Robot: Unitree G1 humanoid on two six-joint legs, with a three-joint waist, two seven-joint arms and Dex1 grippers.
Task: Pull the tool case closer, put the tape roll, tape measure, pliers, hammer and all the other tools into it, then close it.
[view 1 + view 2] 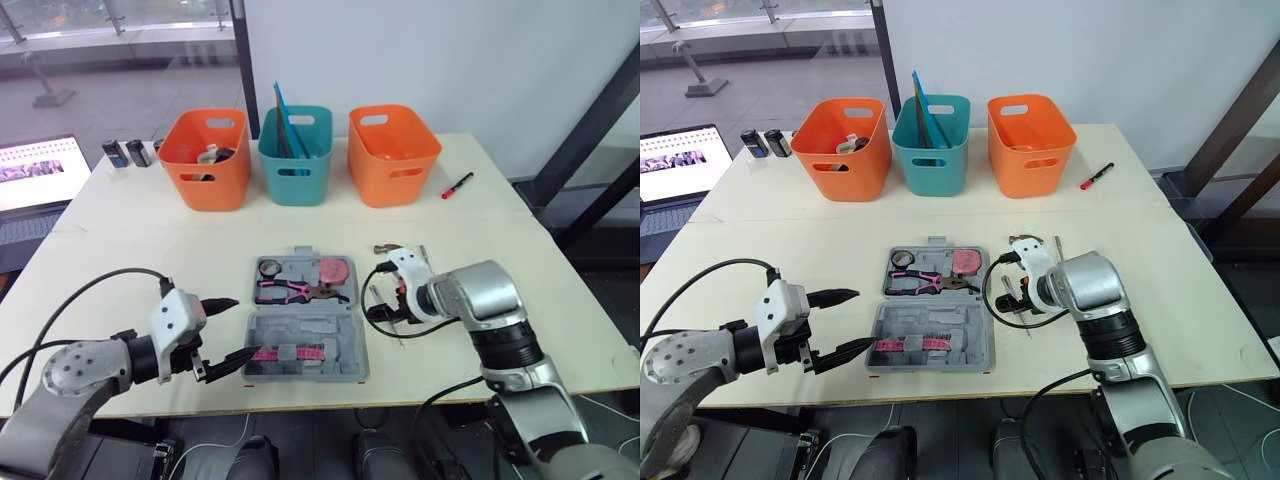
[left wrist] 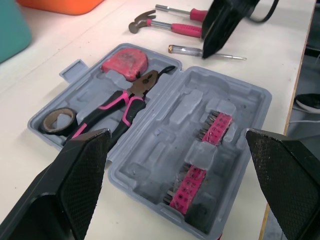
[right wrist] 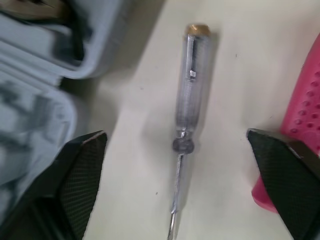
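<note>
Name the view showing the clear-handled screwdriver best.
The right wrist view: the screwdriver lies large under the open right gripper, brass cap and clear handle plain. The left wrist view shows it small, beside the case. The eye views barely show it under that gripper.

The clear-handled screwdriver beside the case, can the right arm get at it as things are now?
Probably yes. The right pincer hangs open directly over the screwdriver, which lies uncovered between the tool case and the hammer, with nothing on top of it.
</note>
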